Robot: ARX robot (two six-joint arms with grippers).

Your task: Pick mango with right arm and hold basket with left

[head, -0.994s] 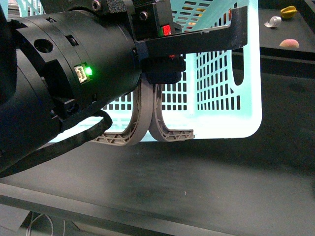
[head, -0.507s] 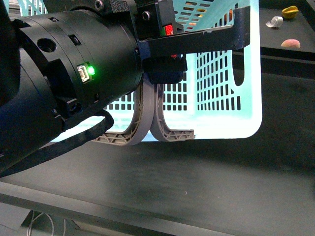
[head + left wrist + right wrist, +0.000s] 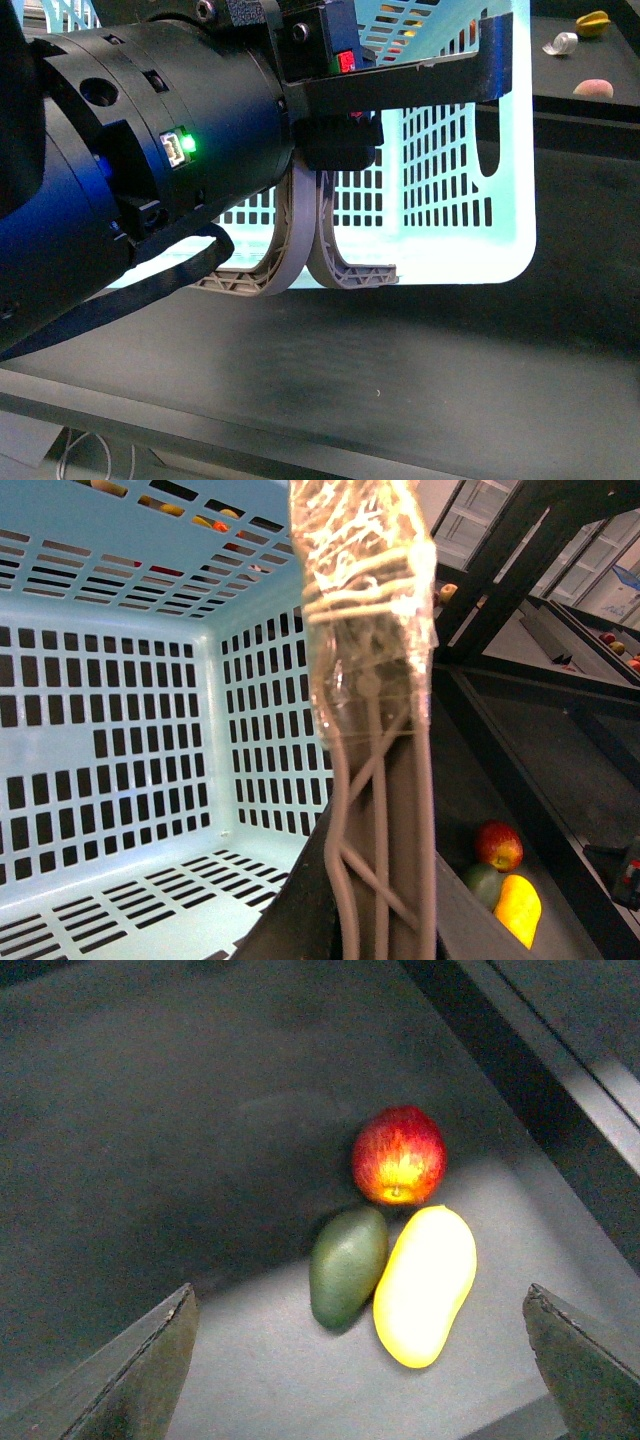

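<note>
Basket [image 3: 440, 200] has stayed still with the left gripper [image 3: 340, 115] clamped on its handles [image 3: 300, 235]; right gripper [image 3: 359, 1290] hangs above the mango [image 3: 425, 1285], jaws apart.

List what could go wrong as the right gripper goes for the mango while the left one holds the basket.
1. A green fruit lies against the mango, and a red apple sits at its end. The open right gripper might catch or shove them.
2. The basket is held only by its two handles, pinched together in the left gripper. It might swing or slip.
</note>
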